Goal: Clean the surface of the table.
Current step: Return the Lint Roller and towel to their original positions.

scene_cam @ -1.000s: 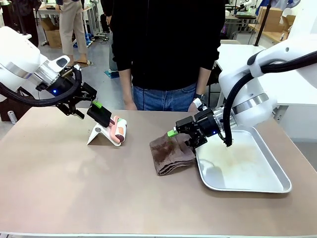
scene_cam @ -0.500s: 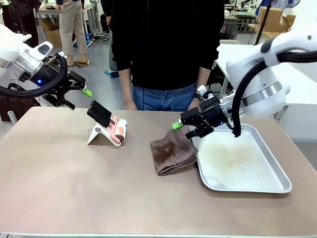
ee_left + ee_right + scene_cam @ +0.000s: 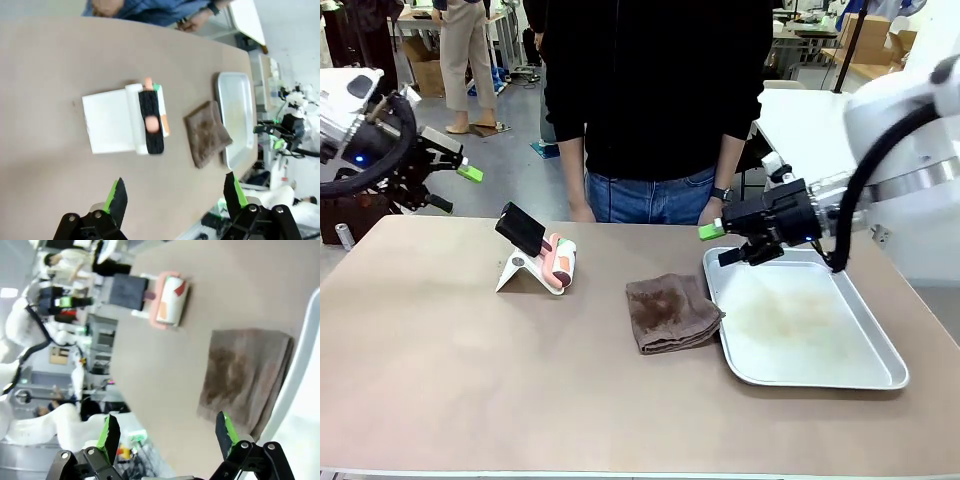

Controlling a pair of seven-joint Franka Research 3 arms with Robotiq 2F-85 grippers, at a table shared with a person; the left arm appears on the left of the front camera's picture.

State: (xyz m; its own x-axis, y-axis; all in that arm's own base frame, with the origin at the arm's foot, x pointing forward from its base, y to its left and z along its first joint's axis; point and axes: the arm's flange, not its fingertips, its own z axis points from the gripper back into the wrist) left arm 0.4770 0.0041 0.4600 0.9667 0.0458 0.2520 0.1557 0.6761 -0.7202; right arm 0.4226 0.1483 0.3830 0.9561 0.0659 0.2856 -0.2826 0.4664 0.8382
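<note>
Right now the wide rectangular table [image 3: 470, 380] with its matte brownish-tan top lies below both claws, and neither one touches it. On the left, the black two-finger gripper with green pads [image 3: 448, 176] hangs past the table's far left corner, up in the air, jaws spread wide and holding nothing; its wrist camera looks down on the tabletop well beneath those spread fingers [image 3: 117, 197]. On the right, the other black gripper with green pads [image 3: 723, 240] floats over the far left corner of the shiny silver rectangular metal tray [image 3: 860, 372], which sits on the right half of the table; it too is released, with empty air between its fingers. A crumpled brown cloth [image 3: 670, 312] lies on the table, its right edge at the tray's left rim, below and to the left of the right gripper. Further left stands a white folded stand [image 3: 517, 272] carrying a black block-shaped handle [image 3: 523, 229] and a pink-and-white roller [image 3: 561, 262]. A person in a dark top and blue jeans [image 3: 655, 110] stands at the far edge. No writing or label is legible anywhere. Compared with a second ago, the left gripper has pulled back from the black handle, and the right gripper has lifted away from the cloth toward the tray.
</note>
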